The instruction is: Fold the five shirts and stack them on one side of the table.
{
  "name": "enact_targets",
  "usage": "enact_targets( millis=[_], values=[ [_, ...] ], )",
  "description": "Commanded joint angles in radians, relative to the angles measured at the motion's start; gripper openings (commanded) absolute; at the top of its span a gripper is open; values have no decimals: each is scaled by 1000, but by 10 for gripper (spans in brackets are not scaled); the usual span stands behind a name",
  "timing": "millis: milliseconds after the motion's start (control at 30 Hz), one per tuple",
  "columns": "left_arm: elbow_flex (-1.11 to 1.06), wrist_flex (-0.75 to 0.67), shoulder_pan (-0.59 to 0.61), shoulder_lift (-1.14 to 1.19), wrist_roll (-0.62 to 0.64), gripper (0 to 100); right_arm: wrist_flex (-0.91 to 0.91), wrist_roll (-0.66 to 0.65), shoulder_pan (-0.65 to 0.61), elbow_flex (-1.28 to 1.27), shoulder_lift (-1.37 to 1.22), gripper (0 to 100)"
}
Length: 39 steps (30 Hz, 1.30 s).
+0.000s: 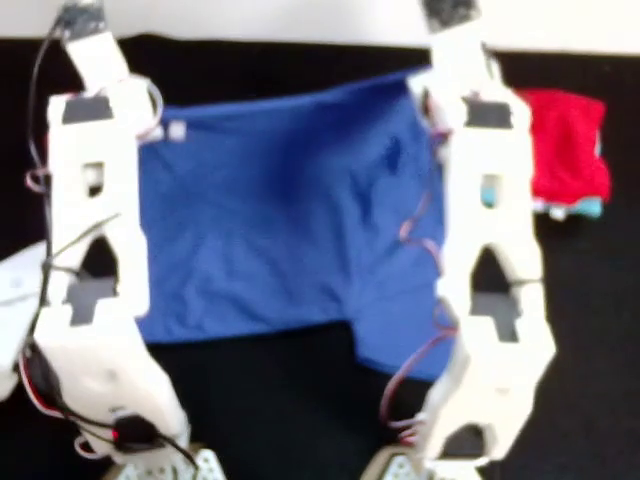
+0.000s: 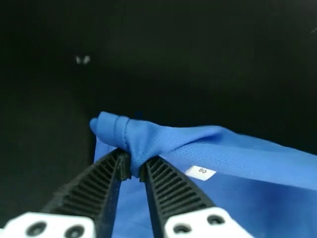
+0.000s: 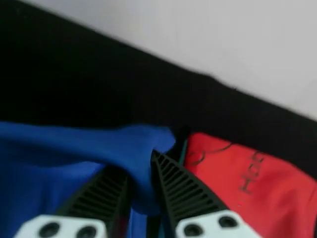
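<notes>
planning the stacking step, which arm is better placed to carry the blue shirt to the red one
Probably the right: the right fingers are shut on the blue shirt right beside the red shirt, while the left fingers pinch its opposite corner, farther away.

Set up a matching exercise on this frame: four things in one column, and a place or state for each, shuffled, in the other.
Things:
1 blue shirt
2 red shirt
3 left gripper
4 right gripper

States:
A shut on blue cloth right beside the red cloth
B spread out wide over the black table
C shut on a bunched blue edge near a white tag
D compact bundle past the blue cloth's corner

Pairs: 1-B; 2-D; 3-C; 4-A.
</notes>
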<state>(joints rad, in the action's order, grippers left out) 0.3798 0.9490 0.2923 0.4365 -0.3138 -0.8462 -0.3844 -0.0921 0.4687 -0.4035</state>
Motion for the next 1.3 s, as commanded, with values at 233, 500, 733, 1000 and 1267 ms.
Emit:
enact_targets(
  millis=[233, 500, 733, 1000, 1267],
  values=[
    [47, 201, 15, 42, -14, 8, -355, -9, -5, 99, -56, 5],
    [134, 609, 13, 44, -117, 8, -671, -5, -8, 136, 4, 5],
    [222, 812, 45, 42, -118, 8, -885, -5, -22, 119, 122, 5],
    [-12, 812, 110, -117, -184, 9, -805, -3, -38, -236, 354, 5],
    [-487, 583, 107, -449, -198, 8, -489, -6, -13, -840, 748, 5]
  ],
)
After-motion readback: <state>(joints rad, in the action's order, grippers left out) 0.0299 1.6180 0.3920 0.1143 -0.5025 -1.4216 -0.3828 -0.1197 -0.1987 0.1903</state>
